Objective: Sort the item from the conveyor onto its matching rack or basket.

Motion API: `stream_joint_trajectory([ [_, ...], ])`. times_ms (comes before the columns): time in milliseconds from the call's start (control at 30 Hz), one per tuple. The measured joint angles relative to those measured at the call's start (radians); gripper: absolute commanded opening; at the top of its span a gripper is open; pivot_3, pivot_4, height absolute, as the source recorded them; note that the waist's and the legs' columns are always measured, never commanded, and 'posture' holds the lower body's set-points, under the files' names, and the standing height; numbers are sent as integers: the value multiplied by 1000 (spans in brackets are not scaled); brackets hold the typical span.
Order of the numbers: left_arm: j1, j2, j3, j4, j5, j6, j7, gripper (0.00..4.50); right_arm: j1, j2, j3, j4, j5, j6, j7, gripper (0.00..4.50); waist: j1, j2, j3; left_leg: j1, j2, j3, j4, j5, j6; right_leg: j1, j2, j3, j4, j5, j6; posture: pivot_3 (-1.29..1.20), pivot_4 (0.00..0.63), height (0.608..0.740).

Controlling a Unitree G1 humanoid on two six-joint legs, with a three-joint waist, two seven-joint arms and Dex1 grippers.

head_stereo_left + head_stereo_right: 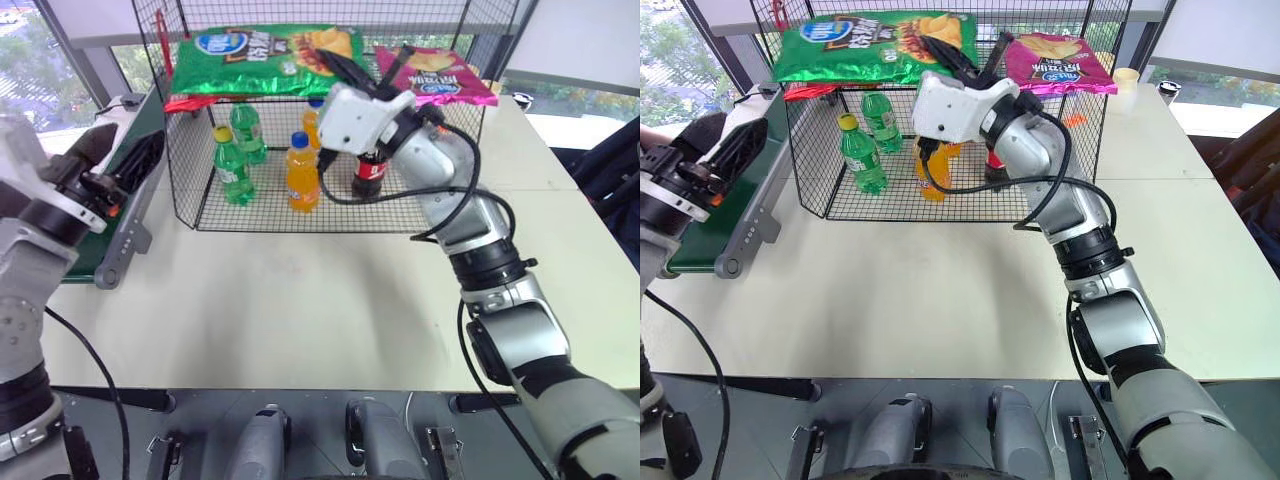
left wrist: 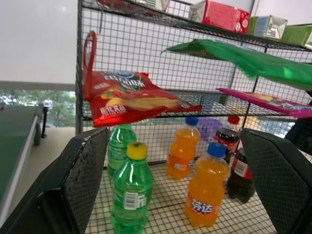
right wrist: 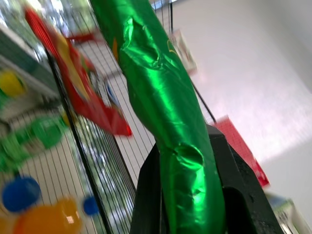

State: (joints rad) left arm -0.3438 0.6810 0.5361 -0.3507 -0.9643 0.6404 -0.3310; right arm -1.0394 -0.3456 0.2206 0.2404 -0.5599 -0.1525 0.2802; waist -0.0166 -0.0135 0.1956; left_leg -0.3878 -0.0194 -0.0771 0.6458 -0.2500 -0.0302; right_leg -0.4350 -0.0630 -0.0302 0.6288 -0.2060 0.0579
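Note:
The item, a shiny green chip bag [image 1: 262, 57], hangs flat over the middle shelf of the black wire rack [image 1: 200, 190]. My right gripper [image 1: 340, 68] is shut on its right end; in the right wrist view the green foil [image 3: 165, 107] is pinched between the two black fingers [image 3: 146, 200]. From the left wrist view the bag [image 2: 253, 58] sits slightly above the shelf, and I cannot tell if it touches. My left gripper [image 1: 120, 150] stands open and empty over the conveyor [image 1: 125, 235] at the left, its fingers [image 2: 83, 180] wide apart.
A pink chip bag [image 1: 435, 75] lies on the middle shelf's right side, and a red chip bag [image 2: 131, 97] hangs at its left corner. Green, orange and cola bottles [image 1: 302, 172] stand inside the rack. The white table [image 1: 300, 300] stretches in front.

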Motion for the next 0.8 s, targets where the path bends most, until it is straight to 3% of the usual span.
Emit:
stream_joint_trajectory([
  [333,-39,-36,-88,-7,51,-10,2,4413,-4,3,4,-13,-32,89,-4,0,-1,0,0,0,0,0,0,0,0,0,0,0,0,0,0,0,150,740],
  [800,-167,62,-375,-57,424,-179,-151,4413,1,-8,39,-44,-3,58,68,0,-2,-1,1,-1,0,0,0,0,0,-1,0,0,0,0,0,0,150,740],
])
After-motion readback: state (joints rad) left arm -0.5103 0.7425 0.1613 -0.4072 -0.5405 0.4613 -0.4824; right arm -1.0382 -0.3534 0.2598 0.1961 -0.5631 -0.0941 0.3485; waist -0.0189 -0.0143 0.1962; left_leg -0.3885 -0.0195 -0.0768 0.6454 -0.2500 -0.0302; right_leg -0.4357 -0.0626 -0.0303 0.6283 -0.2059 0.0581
